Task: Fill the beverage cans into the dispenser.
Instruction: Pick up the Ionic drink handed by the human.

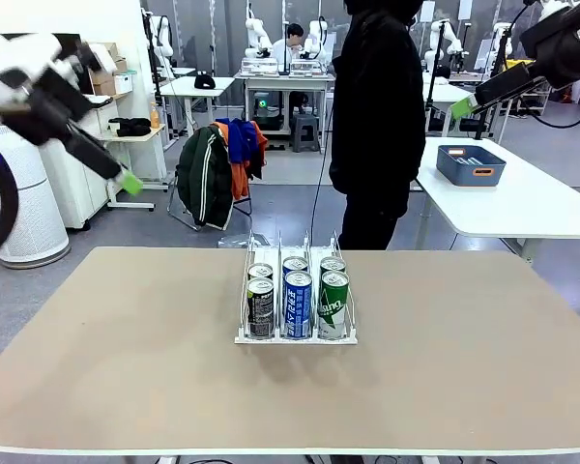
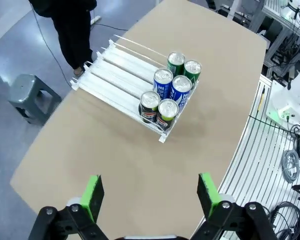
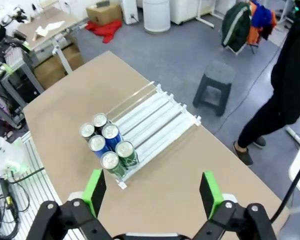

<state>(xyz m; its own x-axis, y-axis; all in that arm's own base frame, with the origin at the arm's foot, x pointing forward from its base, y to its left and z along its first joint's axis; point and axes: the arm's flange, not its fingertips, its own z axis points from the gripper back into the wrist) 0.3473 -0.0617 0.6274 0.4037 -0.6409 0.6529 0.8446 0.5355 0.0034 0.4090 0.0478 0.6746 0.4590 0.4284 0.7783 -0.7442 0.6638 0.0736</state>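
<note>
The white dispenser (image 1: 295,338) sits mid-table with six beverage cans at its front end, two per lane: black-grey (image 1: 260,307), blue (image 1: 298,304) and green (image 1: 333,304) in front, one more behind each. The rear of the lanes (image 2: 115,75) is bare. My left gripper (image 2: 150,195) hangs open and empty high over the table's left side, its green pad (image 1: 130,182) showing in the front view. My right gripper (image 3: 152,192) is open and empty too, raised at the upper right, pad (image 1: 464,106). From the right wrist the cans (image 3: 110,145) cluster at the dispenser's (image 3: 155,117) near end.
A person in black (image 1: 377,116) stands at the table's far edge, just behind the dispenser. A grey stool (image 3: 217,82) stands on the floor beyond. A dark blue bin (image 1: 471,164) rests on a side table at the right. Bare tabletop surrounds the dispenser.
</note>
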